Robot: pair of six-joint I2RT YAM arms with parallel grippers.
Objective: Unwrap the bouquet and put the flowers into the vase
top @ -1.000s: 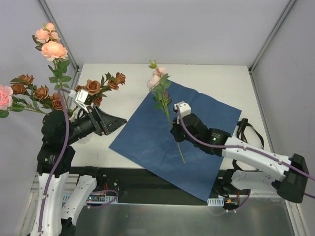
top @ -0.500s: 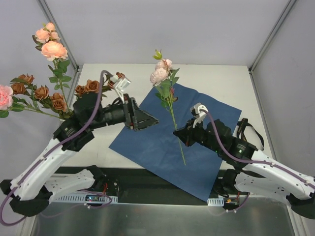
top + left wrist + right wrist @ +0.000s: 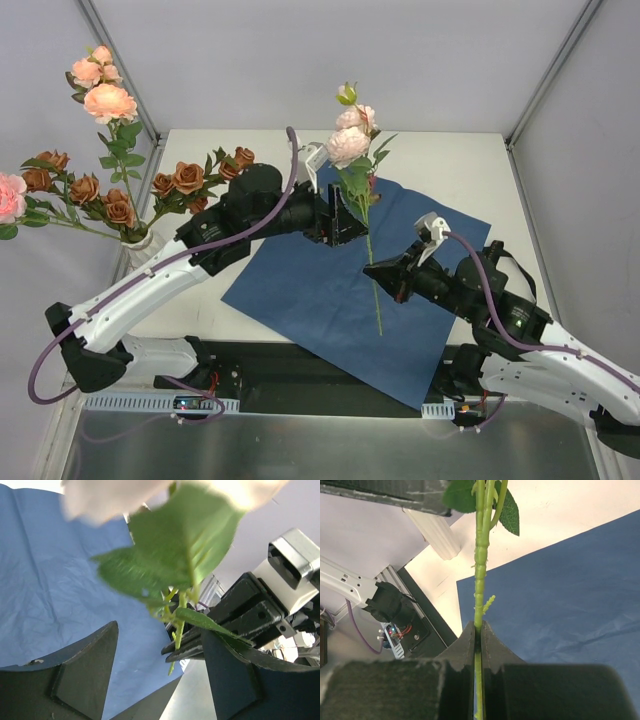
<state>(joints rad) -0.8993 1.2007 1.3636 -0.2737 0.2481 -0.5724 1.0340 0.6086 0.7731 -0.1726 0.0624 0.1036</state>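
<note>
The left arm reaches toward 2 o'clock, its left gripper [image 3: 160, 632] released, jaws spread either side of the leafy stem just below the blooms. The right arm angles toward 10 o'clock, with the right gripper [image 3: 479, 630] clenched on the stem of a pink rose [image 3: 348, 146], upright over the paper [image 3: 290, 290]. Well apart at 9 o'clock, the vase [image 3: 140, 243] holds the other flowers [image 3: 110, 100].
</note>
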